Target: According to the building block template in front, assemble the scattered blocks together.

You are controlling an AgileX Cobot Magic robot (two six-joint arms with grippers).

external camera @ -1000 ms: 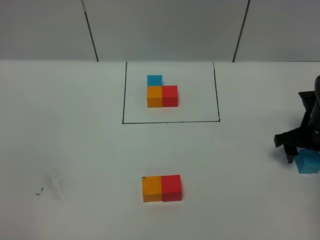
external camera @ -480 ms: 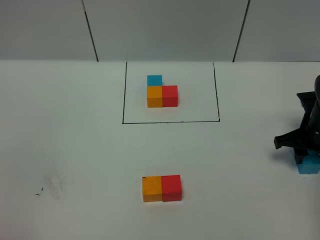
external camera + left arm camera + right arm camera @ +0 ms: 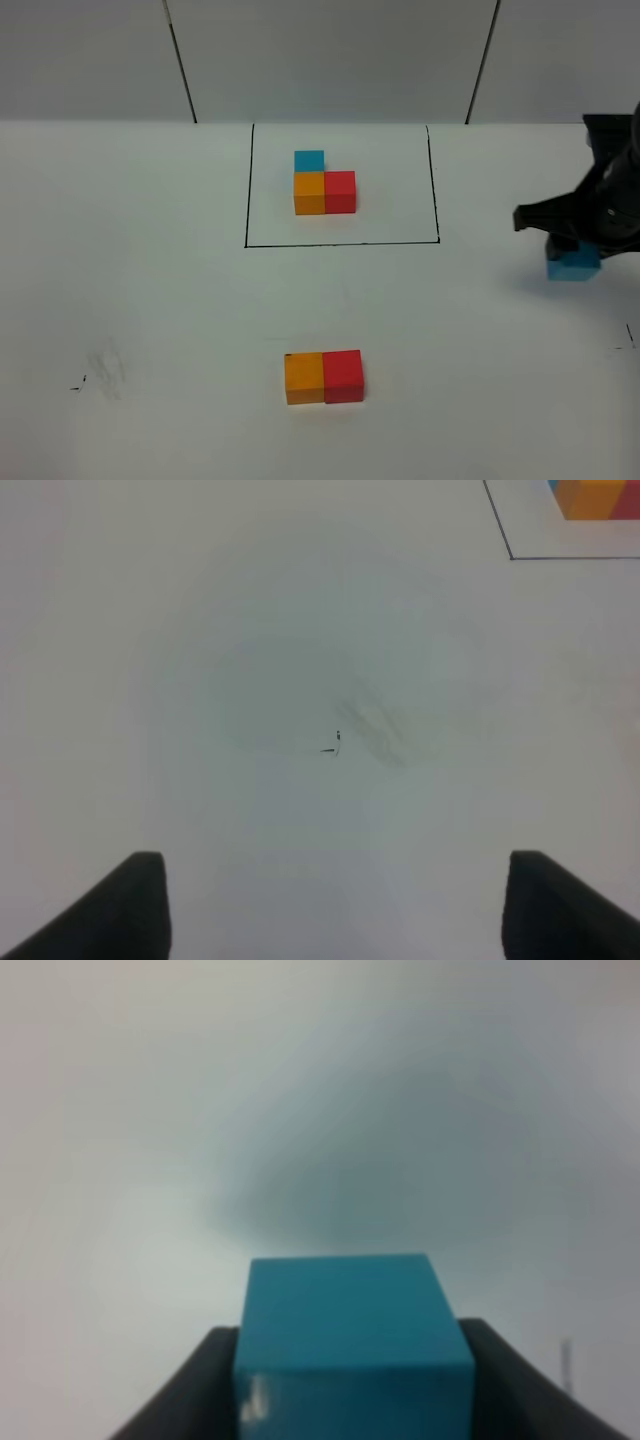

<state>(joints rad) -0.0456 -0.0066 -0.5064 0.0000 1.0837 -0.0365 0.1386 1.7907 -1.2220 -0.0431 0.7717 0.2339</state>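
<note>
The building block template (image 3: 323,184), a light blue, orange and red L-shaped trio, lies inside a black outline (image 3: 342,243) at the far middle; a corner of the trio (image 3: 597,497) also shows in the left wrist view. Of the scattered blocks, the orange cube (image 3: 304,377) and red cube (image 3: 343,375) sit touching side by side near the front. The light blue cube (image 3: 573,263) hangs above the table at the right, with my right gripper (image 3: 575,250) shut on it; the right wrist view shows the cube (image 3: 350,1340) between both fingers (image 3: 205,1395). My left gripper (image 3: 335,910) is open over bare table.
A faint grey smudge (image 3: 105,368) with small black marks lies on the white table at the front left, also seen as a smudge (image 3: 375,730) under the left gripper. Grey wall panels (image 3: 330,60) stand behind the table's far edge.
My right gripper has shut on the light blue cube, lifted it off the table and carried it away from the front edge and slightly left. The other cubes and the left gripper have not moved.
</note>
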